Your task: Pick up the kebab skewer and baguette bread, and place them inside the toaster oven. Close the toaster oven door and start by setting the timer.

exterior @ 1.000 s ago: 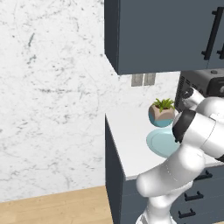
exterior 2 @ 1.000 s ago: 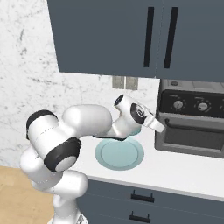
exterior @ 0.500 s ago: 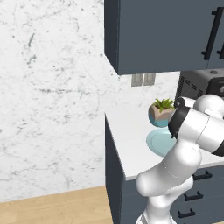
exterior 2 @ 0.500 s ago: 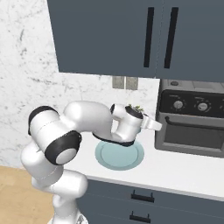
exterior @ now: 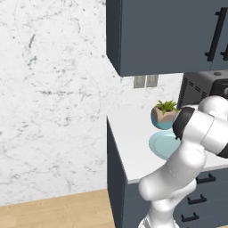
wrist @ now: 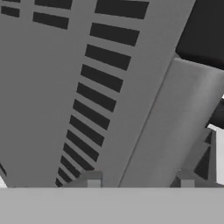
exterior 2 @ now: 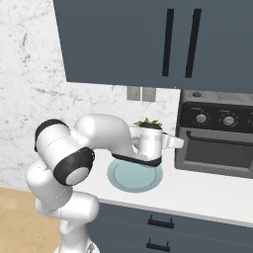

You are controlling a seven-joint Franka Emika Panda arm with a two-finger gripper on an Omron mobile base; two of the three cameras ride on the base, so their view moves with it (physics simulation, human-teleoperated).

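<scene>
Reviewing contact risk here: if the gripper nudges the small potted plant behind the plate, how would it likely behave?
The potted plant sits in a rounded bowl-like pot, so it may rock or slide rather than topple. It looks small, probably light. Its leaves would likely flex.

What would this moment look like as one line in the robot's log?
gripper: open, empty | facing: toaster oven vented side, close | toaster oven door: closed | plate: bare

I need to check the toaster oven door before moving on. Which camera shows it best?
The right base view: the toaster oven door faces the camera, shut, with its handle and the knobs above it visible. The left base view shows only the toaster oven and its vented side. The hand view shows side vents close up and the gripper fingertips apart.
</scene>
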